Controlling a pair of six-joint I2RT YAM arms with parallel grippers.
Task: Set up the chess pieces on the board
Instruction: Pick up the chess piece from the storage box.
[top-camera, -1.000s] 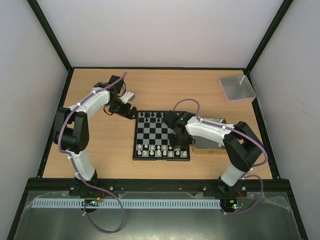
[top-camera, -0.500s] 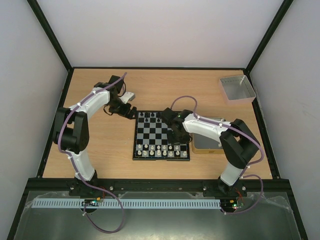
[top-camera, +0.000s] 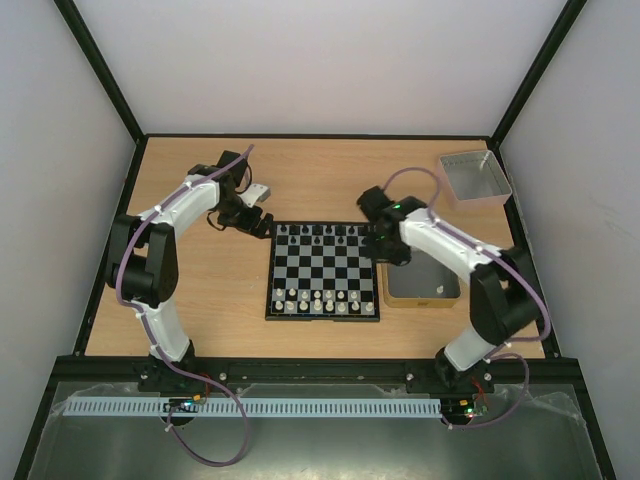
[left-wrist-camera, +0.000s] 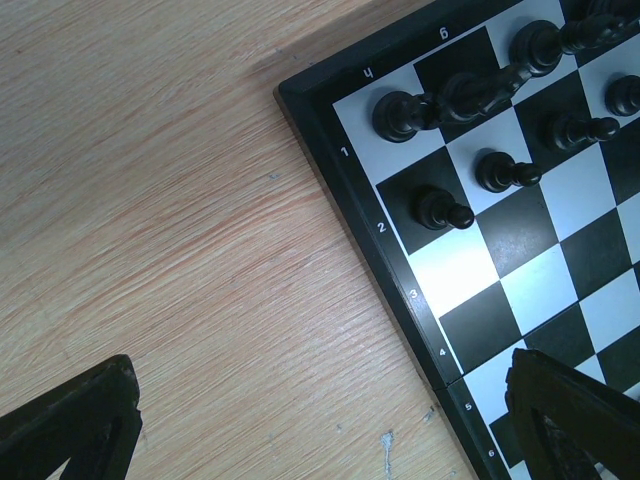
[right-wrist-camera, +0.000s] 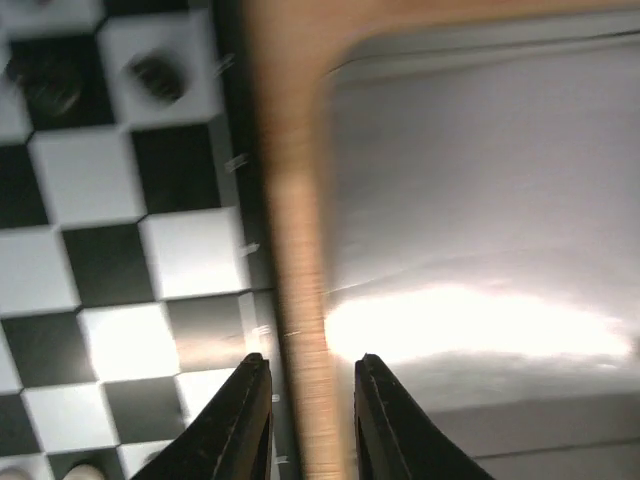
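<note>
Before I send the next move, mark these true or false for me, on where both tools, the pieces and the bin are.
1. The left tool is wide open and holds nothing. True.
2. The right tool hovers over the middle of the board. False: it is at the board's far right edge, over the tan rim of the tray.
3. The black pieces stand on the board's far rows, and the white pieces on its near rows. True.
4. The grey bin touches the board. False: it sits apart, in the far right corner of the table.
</note>
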